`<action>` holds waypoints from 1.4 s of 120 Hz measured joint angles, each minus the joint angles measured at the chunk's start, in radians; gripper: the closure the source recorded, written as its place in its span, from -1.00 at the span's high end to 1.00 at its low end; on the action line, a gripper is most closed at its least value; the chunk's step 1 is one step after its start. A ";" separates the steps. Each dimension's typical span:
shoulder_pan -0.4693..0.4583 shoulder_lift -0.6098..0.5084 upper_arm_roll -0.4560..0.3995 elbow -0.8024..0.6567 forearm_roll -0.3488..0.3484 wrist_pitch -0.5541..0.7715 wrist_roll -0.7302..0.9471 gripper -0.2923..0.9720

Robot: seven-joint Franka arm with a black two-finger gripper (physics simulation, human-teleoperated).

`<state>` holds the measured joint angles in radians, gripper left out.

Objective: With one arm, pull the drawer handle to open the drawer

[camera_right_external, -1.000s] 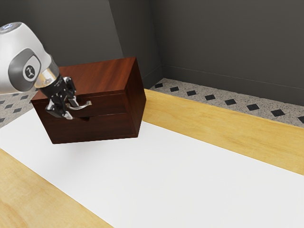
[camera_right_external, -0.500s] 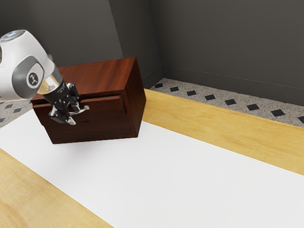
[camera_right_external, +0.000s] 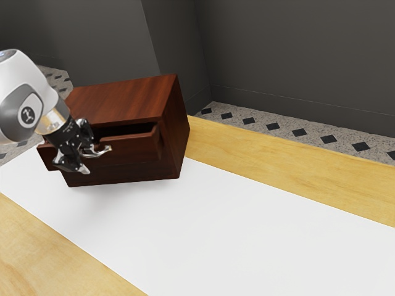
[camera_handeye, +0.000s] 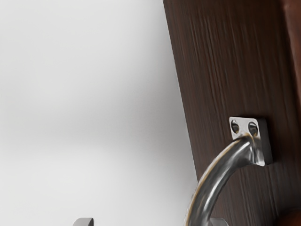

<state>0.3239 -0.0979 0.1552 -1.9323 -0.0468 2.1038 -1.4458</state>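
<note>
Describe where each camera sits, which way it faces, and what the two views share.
Exterior view: beside the table, looking down across it at the wooden cabinet and its part-open drawer; the white arm and claw come in at the exterior view's left.
Wrist view: on the hand, facing the drawer front close up; two fingertips show, one of them by the handle.
Shared: the metal handle, the drawer front and the white table.

Soft, even light fell from above on the white tabletop (camera_right_external: 247, 234), leaving the grey walls (camera_right_external: 296, 49) dim. The drawer cabinet (camera_right_external: 133, 102) cast a faint shadow along its base. The metal handle (camera_handeye: 221, 174) carried pale glints, its near end blurred.
</note>
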 joint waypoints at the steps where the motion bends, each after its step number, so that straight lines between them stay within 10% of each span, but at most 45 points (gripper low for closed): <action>1: 0.001 0.000 0.000 0.000 0.000 0.000 0.000 -0.12; 168: 0.003 -0.281 -0.019 -0.281 -0.047 -0.076 -0.054 -0.13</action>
<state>0.3268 -0.3793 0.1357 -2.2137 -0.0940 2.0275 -1.5001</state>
